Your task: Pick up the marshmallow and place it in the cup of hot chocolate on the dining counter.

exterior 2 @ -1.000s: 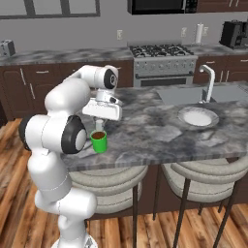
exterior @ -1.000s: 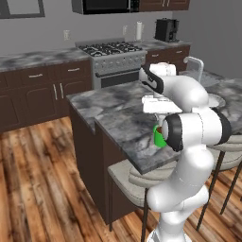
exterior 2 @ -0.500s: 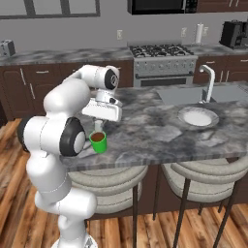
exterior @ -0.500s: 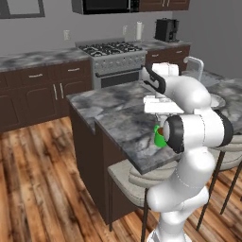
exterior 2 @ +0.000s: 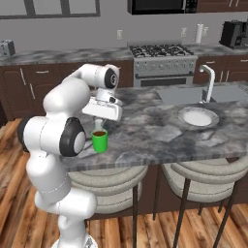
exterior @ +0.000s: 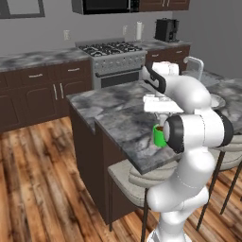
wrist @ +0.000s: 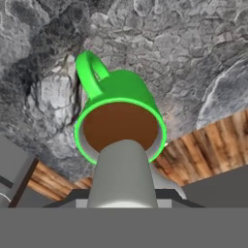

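Hand view: the gripper [wrist: 125, 196] is closed around the marshmallow [wrist: 125, 167], a pale rounded lump that hides the finger tips, so how wide the jaws stand cannot be read exactly. The lump hangs across the near rim of the cup of hot chocolate [wrist: 127, 89], reaching in over the brown liquid. The cup is bright green and has a handle on the side turned away from the hand.

In the right base view the cup stands close to the front edge of the dining counter [exterior 2: 145, 133], near its left corner, with the white hand above it. Bare marbled stone lies open to the right of the cup up to the round plate [exterior 2: 197, 116], well apart. Two stools [exterior 2: 206, 177] are pushed under the front edge, and beyond them lies the wooden floor [exterior: 42, 189].
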### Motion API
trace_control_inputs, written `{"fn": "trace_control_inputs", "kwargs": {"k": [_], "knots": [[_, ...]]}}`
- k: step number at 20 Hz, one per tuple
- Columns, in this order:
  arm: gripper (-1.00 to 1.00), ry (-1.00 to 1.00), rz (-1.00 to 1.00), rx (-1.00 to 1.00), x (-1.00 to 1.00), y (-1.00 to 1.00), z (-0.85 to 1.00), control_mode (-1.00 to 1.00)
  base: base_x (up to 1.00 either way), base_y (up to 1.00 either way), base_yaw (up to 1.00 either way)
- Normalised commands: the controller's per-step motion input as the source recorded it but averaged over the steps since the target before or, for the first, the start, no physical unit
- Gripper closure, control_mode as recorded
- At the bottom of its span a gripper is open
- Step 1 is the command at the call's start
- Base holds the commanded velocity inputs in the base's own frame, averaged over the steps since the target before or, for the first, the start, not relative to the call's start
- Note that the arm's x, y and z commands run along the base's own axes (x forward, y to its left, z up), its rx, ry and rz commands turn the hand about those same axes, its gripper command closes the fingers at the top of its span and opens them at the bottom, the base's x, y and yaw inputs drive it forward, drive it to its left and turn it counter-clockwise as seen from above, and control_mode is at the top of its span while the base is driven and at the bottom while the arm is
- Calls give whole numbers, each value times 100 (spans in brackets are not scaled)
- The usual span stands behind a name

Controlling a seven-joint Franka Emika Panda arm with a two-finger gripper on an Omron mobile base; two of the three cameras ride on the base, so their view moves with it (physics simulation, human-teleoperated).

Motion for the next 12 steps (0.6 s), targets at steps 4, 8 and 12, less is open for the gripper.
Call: {"fn": "trace_control_inputs", "kwargs": {"k": [4, 8, 12], "knots": [[100, 0, 0, 0, 6, 0, 0, -100, 0, 0, 0], [100, 0, -1, 0, -22, 0, 0, -100, 0, 0, 0], [100, 2, -2, 0, -24, 0, 0, -100, 0, 0, 0]]}}
